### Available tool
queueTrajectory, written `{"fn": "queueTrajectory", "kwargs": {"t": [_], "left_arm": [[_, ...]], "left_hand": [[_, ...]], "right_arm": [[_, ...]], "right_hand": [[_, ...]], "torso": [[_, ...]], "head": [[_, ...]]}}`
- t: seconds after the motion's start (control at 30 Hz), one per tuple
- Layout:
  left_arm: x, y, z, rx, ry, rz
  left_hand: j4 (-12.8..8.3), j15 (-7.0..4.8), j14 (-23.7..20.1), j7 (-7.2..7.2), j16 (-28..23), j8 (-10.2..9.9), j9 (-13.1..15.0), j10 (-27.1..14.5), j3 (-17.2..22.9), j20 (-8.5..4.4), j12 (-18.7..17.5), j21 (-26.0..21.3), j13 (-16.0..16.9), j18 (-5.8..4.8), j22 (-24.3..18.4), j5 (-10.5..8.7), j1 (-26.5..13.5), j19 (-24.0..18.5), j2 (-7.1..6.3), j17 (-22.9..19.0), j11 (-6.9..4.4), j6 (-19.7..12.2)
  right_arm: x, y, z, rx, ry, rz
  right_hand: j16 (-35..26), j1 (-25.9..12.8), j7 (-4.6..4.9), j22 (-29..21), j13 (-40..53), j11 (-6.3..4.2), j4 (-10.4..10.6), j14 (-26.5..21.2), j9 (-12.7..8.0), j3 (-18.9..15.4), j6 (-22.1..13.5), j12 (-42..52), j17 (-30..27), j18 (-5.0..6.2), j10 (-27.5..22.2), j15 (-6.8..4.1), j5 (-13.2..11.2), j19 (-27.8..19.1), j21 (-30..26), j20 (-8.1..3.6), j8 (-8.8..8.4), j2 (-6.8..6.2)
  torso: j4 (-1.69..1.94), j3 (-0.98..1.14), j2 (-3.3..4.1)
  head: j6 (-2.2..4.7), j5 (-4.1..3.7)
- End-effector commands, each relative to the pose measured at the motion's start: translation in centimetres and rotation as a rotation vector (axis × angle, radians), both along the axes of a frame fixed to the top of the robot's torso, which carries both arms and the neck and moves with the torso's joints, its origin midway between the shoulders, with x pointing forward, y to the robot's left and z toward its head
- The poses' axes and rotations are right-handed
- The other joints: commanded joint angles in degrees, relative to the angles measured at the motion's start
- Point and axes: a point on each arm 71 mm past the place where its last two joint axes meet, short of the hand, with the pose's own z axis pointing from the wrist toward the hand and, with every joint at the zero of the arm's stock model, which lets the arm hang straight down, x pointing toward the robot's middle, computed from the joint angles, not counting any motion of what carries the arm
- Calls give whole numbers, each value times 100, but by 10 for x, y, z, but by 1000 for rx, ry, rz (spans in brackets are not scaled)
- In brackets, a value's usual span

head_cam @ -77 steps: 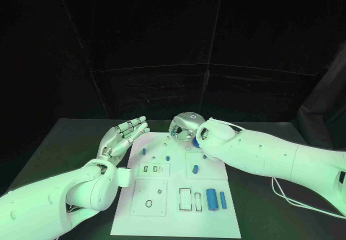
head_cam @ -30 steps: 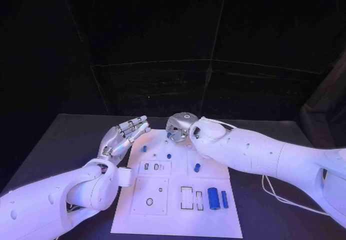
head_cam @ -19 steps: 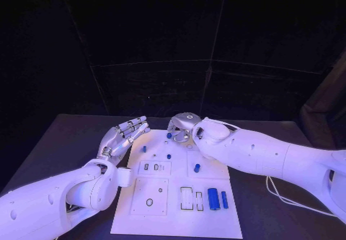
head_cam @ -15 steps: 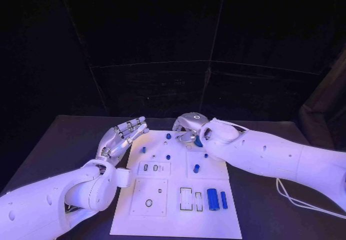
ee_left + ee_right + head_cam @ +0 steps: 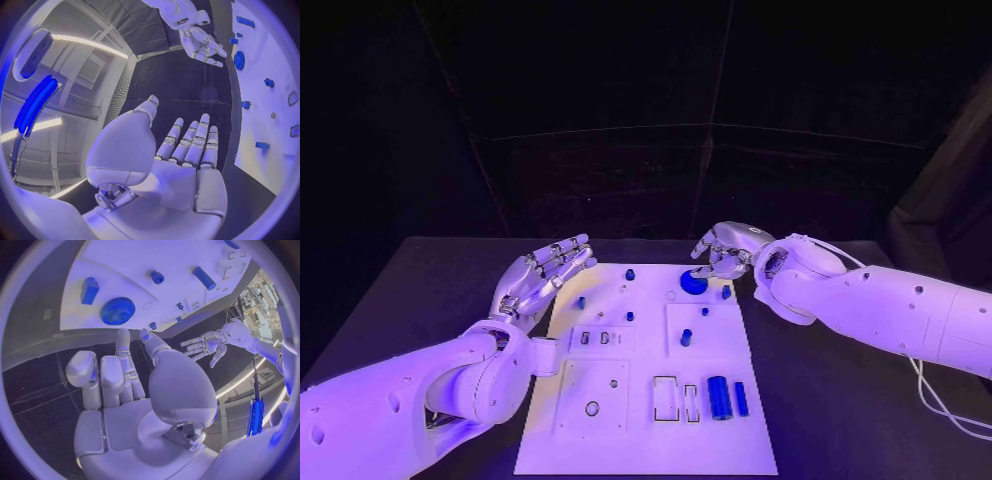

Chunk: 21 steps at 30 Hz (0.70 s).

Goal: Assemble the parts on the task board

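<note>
You have a black table (image 5: pixel 430 290) under dark drapes, the white task board (image 5: pixel 646 440) at its middle. On it, nearest you, lies a blue cylinder (image 5: pixel 717 397); farther off, the blue gear (image 5: pixel 692 282) sits just beside your right hand (image 5: pixel 730 250), fingers curled, holding nothing. Your left hand (image 5: pixel 542 272) hovers spread at the board's left edge. No writing is readable.

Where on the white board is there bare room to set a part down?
The white task board is bare along its near edge, below the large blue cylinder and slots. The far end, around the blue gear by the right hand, is crowded.
</note>
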Motion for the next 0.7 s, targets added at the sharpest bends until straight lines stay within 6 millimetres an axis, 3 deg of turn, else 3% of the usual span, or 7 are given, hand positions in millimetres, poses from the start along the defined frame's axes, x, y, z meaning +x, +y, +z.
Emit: {"fn": "queueTrajectory", "kwargs": {"t": [0.03,0.27,0.53,0.7], "left_arm": [[0,-3,1,-8,-4,-27],[0,-3,1,-11,-1,-32],[1,-3,0,-11,0,-34],[1,-3,0,-11,2,-35]], "left_hand": [[-53,5,58,624,-2,-22,-8,-50,4,5,-28,48,-9,-67,18,-3,13,128,52,10,-14,-41],[-146,-22,307,616,50,-19,-7,-48,4,-1,-24,199,-7,-40,82,-3,8,650,120,41,-22,-60],[-183,-35,360,612,69,-19,-7,-44,4,-4,-23,250,-6,-27,100,-3,3,837,145,47,-27,-67],[-207,-41,384,612,77,-19,-7,-52,7,-5,-25,291,-7,-19,115,-3,0,987,161,48,-29,-72]], "right_arm": [[3,-7,-7,-6,107,-48],[6,1,-9,-76,105,-17],[9,14,-11,-144,89,13],[10,17,-13,-174,93,16]], "right_hand": [[96,143,15,41,687,17,92,104,3,-173,-98,596,114,-22,-87,27,21,-3,57,27,41,-8],[275,293,35,118,1551,43,232,120,4,-406,-197,1308,362,-29,-210,51,6,8,112,48,127,18],[453,402,48,219,1960,54,277,158,-1,-499,-261,1654,651,-46,-182,63,-20,44,166,59,155,31],[529,444,51,256,2082,58,290,174,0,-524,-272,1753,777,-52,-180,68,-10,57,187,64,172,45]], "torso": [[14,-4,11],[31,-9,15],[25,-18,9],[20,-9,13]], "head": [[-4,-20],[-30,-18],[-49,-29],[-70,-18]]}}
